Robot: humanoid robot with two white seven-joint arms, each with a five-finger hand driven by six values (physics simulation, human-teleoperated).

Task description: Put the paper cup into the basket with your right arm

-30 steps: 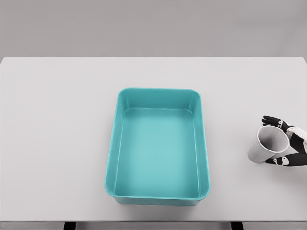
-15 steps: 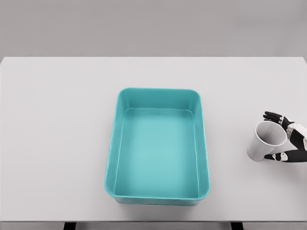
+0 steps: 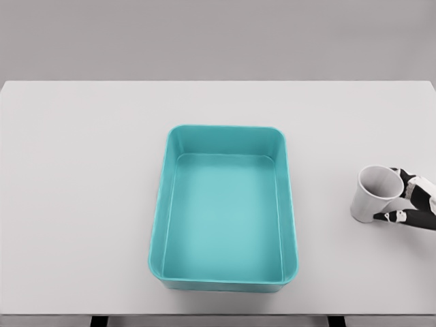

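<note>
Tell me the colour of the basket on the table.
The basket is teal, plain with no pattern, seen best in the head view.

surface: my wide, pale grey rectangular table (image 3: pixel 82 204) | middle: rectangular teal plastic basket (image 3: pixel 158 225) sitting flat on it, long side running away from me — rim unbroken | right: white paper cup (image 3: pixel 371 197) near my edge of view, tilted, mouth up — well apart from the basket
</note>
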